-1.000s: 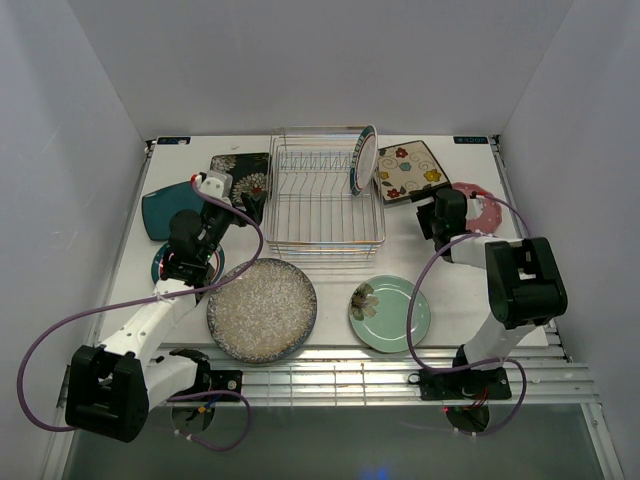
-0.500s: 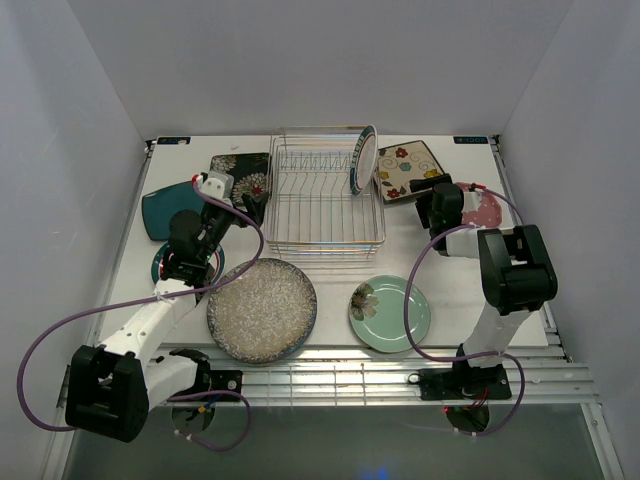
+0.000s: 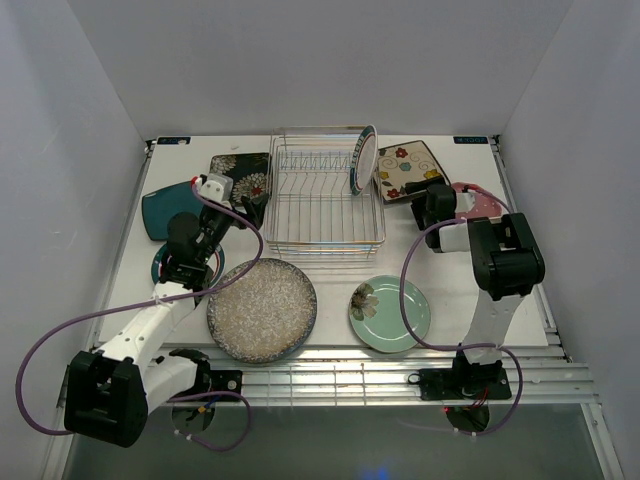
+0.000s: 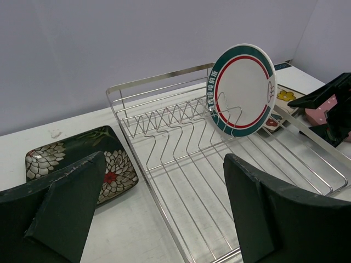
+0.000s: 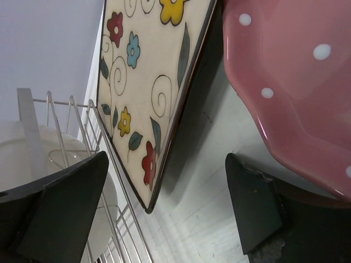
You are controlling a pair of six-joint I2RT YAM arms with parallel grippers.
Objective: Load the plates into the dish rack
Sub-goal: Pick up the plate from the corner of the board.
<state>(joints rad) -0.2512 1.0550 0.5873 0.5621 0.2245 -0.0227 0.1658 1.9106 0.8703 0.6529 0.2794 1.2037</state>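
Currently a white teal-rimmed plate (image 3: 363,160) stands upright at the far right of the silver wire dish rack (image 3: 326,243). The left gripper (image 4: 164,189) and right gripper (image 5: 167,189) gape wide, the right at the gap between the cream floral square plate (image 5: 148,71) and the pink dotted plate (image 5: 296,82).

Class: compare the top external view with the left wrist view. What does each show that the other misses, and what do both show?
Only the top view: the grey speckled plate, the mint green plate and the teal plate. Only the left wrist view: the red-ringed face of the white teal-rimmed plate. Both: the dish rack, that plate standing in it, and the black floral plate.
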